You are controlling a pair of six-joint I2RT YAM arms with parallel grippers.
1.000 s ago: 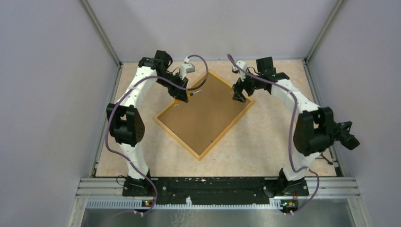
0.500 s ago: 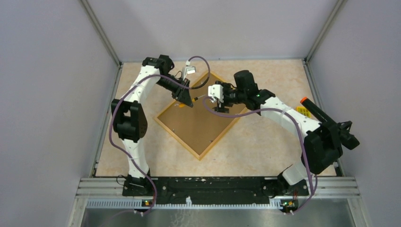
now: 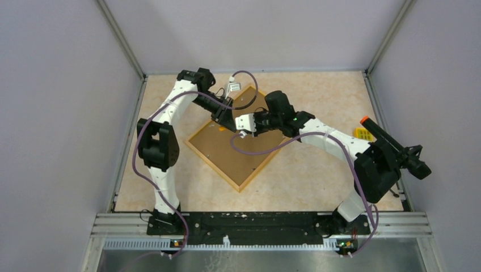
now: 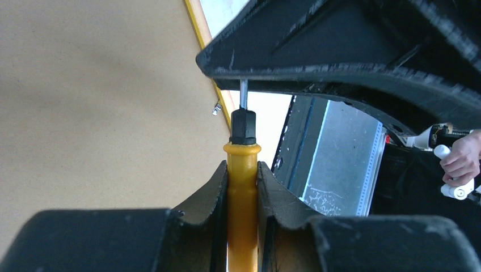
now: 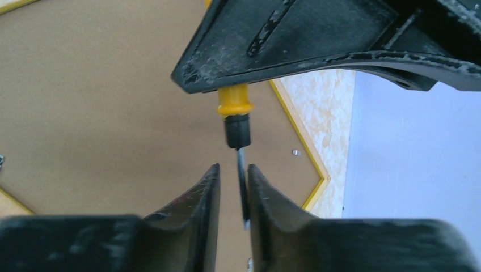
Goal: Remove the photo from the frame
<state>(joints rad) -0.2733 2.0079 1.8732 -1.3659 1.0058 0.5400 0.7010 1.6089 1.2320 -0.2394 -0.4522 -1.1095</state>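
handover of screwdriver (image 4: 243,127), by look of it, above frame (image 3: 227,164) lying face down mid-table; photo hidden inside. left gripper (image 4: 242,170) clamped on yellow handle. right gripper (image 5: 233,173) fingers slightly apart around shaft. close right fully before left lets go.

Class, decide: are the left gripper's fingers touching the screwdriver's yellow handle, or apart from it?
Touching. The left wrist view shows both fingers of the left gripper pressed against the sides of the screwdriver handle, with no gap.
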